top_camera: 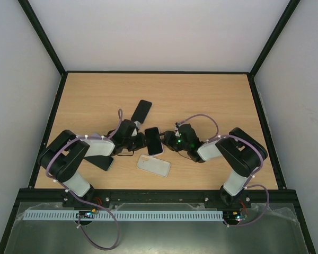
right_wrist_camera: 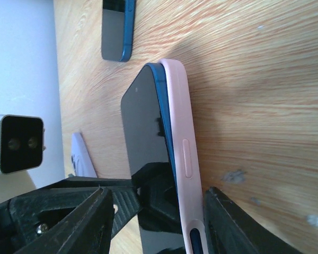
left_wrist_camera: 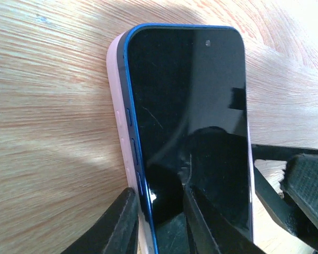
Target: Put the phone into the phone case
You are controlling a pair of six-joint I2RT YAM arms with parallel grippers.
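The phone (top_camera: 153, 140), dark screen and blue frame, lies mid-table between both grippers, sitting in a pale pink phone case (left_wrist_camera: 116, 79) that shows along its side. In the left wrist view the phone (left_wrist_camera: 191, 106) fills the frame. My left gripper (left_wrist_camera: 159, 198) straddles its near edge, one finger outside the case, the other pressed on the screen. In the right wrist view the case (right_wrist_camera: 180, 116) backs the phone (right_wrist_camera: 146, 121). My right gripper (right_wrist_camera: 160, 198) straddles that end, one finger by the case's back, the other off the screen.
A second dark phone (top_camera: 141, 110) lies just beyond the left gripper (top_camera: 142, 141). A white case (top_camera: 153, 165) lies nearer the table's front edge. Another dark phone (top_camera: 103, 162) lies beside the left arm. The right gripper (top_camera: 168, 142) faces the left one.
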